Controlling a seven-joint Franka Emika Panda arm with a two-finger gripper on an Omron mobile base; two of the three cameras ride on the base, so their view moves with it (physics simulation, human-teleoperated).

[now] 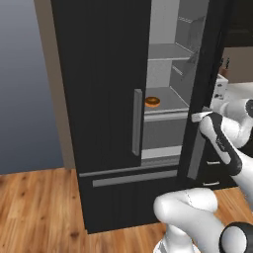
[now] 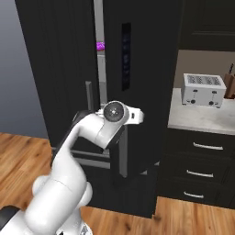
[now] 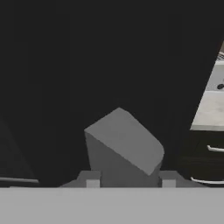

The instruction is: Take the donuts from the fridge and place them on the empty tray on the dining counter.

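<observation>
Fridge (image 1: 104,99) right door ajar; jaws (image 3: 129,181) straddle its grey square-edged bar handle (image 3: 124,148), closure unclear; glazed donut (image 1: 152,102) on shelf.

— What stands on the side counter (image 2: 197,120)?
— A silver toaster (image 2: 203,90) with two dark knobs, and just beside it, at the right edge, a knife block (image 2: 229,82).
— And below?
— Black drawers (image 2: 199,172) with silver handles, stacked one over another.
— The floor?
— Warm wooden planks (image 1: 34,207), running up to a grey-blue wall (image 1: 24,84) on the left.
</observation>
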